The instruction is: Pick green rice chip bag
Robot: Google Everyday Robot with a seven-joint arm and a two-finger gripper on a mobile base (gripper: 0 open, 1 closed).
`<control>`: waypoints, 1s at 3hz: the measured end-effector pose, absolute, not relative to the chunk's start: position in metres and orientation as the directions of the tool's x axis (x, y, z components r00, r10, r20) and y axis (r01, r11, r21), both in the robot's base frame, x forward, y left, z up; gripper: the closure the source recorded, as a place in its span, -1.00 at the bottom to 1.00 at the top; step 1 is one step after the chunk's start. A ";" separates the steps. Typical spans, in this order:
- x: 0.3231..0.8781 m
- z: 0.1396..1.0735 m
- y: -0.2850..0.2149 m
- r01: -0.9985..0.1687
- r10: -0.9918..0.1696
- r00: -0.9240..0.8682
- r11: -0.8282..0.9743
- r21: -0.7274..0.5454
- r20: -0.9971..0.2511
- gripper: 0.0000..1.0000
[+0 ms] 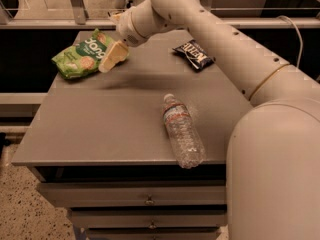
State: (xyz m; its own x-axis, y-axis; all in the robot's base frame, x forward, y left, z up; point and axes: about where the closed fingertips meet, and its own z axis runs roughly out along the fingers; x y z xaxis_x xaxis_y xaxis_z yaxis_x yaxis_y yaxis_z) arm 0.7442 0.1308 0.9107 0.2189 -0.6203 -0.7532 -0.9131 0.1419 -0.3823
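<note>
At the far left of the grey tabletop (100, 124), near its back corner, you have the green rice chip bag (80, 56). It lies flat with its white lettering facing up and pale round crackers printed below that. Its long side runs at a slant, the upper end toward the back edge.

Just to the right of it you see the end effector (112, 58), a cream-coloured wedge pointing down and to the left. Its tip sits at the bag's right edge and overlaps it in this view. You cannot tell whether it is touching the bag or just above it, nor whether it is open or closed. A soft shadow lies on the tabletop below it.

Further right, toward the front edge, a clear water bottle (183, 133) lies on its side with its cap pointing to the back. Behind it, near the back right, a dark chip bag (195, 53) lies flat, well apart from the green one.

The white arm (225, 49) reaches in from the right, above the tabletop, over to the left side. Below the front edge you see drawers (135, 196).
</note>
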 end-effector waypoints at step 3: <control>0.790 0.855 0.176 -0.928 -0.583 0.098 0.239 -0.285 -0.807 -0.55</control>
State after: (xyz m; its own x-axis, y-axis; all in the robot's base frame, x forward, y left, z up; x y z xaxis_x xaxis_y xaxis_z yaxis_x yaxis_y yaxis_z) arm 0.7897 0.1757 0.8548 0.0976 -0.5828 -0.8067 -0.9284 0.2386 -0.2848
